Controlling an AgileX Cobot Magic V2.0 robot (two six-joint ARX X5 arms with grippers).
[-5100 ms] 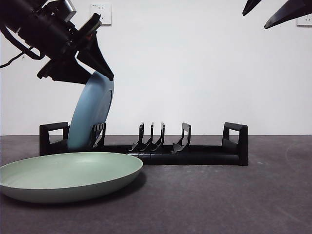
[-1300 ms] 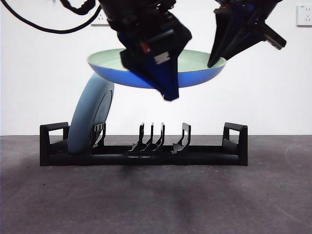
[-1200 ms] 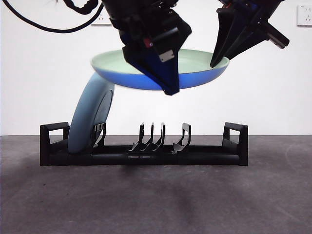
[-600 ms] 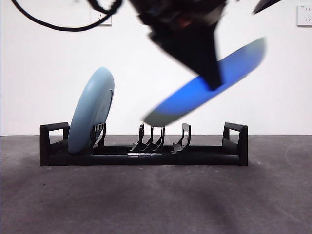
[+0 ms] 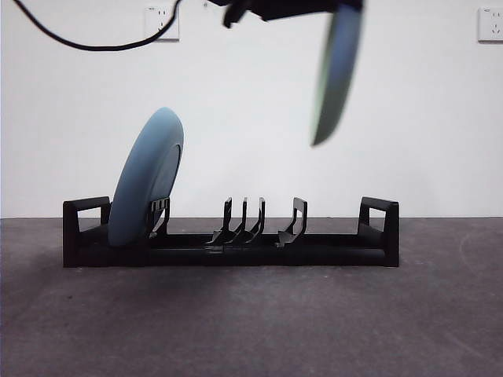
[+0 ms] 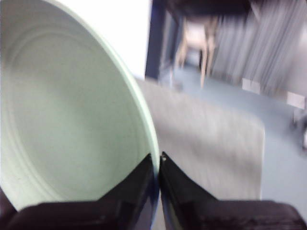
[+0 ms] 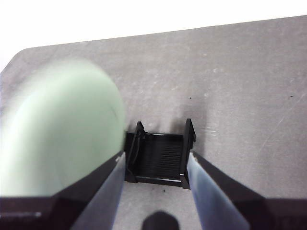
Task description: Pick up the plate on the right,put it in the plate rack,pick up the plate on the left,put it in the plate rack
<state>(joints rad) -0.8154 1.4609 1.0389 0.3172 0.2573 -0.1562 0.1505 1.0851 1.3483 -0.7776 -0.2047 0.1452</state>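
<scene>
Motion-blurred pale green round plate (image 5: 336, 75), its upper rim cut off by the front view's top edge along with the dark arm (image 5: 283, 8) above it.

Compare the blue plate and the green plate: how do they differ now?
The blue plate stands in the plate rack, leaning near its end handle; the green plate hangs in the air above the rack, almost on edge. The left gripper clamps the green plate's rim; nothing holds the blue one. Both are round and pale.

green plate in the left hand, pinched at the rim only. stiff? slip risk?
Probably stiff: the green plate hangs on edge from the left hand without visible sag. Its smooth, glossy-looking rim suggests it could pivot or slip. Seems light for its size.
</scene>
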